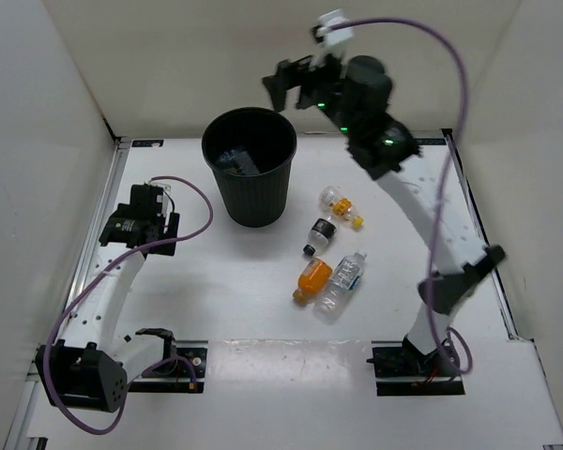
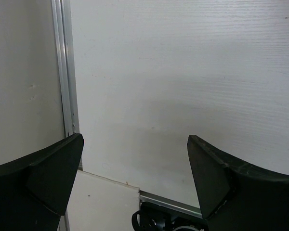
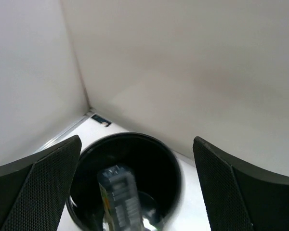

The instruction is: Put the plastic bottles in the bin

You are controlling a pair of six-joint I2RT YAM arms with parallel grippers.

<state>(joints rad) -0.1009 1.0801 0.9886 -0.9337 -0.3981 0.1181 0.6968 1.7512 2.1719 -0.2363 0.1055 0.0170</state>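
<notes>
no legible txt, brand or nos. anywhere. clear water bottle (image 1: 342, 281) has a blue label (image 1: 348, 272), too small to read from the top cam. bottle (image 3: 116, 197) inside the bin (image 3: 154, 159) shows a printed label, but it's blurred in the right wrist view, so no words come out. small black tag (image 3: 101, 120) on the table (image 3: 190, 202) at the far corner: can't read it either.

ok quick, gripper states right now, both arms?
Left gripper: open, holding nothing.
Right gripper: open, holding nothing, above the bin; a blurred bottle shows inside its rim.
</notes>
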